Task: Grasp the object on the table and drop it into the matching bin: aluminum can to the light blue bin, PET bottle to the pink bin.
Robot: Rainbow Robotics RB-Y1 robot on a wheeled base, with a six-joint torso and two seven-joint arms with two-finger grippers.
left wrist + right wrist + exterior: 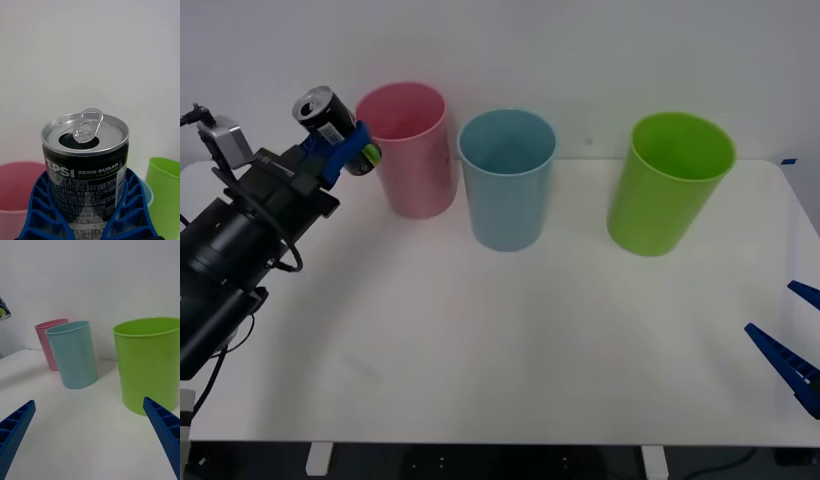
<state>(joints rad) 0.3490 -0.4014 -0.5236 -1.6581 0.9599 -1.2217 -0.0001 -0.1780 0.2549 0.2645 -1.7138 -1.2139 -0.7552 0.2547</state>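
Note:
My left gripper (345, 150) is shut on the aluminum can (325, 113), a small dark can with a silver opened top, held in the air just left of the pink bin (410, 150). The left wrist view has the can (85, 165) standing between the blue fingers (45, 210). To the pink bin's right stands the light blue bin (507, 180), also seen as the blue bin (73, 354) from the right wrist. My right gripper (792, 350) waits open at the table's (480, 340) right front edge.
A lime green bin (670, 185) stands right of the light blue one, near my right gripper (90, 438). All three bins line the back of the white table. The pink bin (47, 343) sits behind the blue one in the right wrist view.

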